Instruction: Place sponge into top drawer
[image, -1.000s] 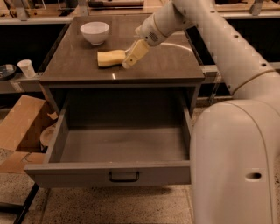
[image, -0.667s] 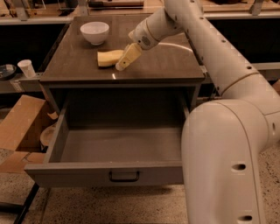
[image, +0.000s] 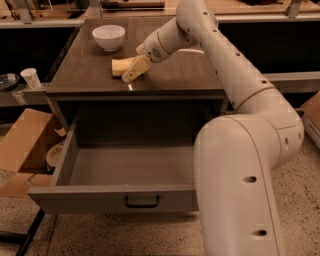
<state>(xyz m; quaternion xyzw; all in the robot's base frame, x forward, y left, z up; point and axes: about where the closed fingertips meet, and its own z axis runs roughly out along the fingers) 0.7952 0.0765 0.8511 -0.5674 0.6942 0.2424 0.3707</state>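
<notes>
The pale-yellow sponge lies on the dark tabletop, in front of the white bowl. My gripper reaches down from the right and is at the sponge's right end, overlapping it in this view. The top drawer is pulled wide open below the tabletop. It is dark grey, holds nothing, and has a small bar handle on its front panel. My arm's large white links cover the drawer's right part.
A white bowl stands at the table's back left. A paper cup sits on a ledge to the left. A cardboard box lies on the floor left of the drawer.
My gripper has moved left along the tabletop and now overlaps the sponge's right end. The sponge and the drawer have not moved.
</notes>
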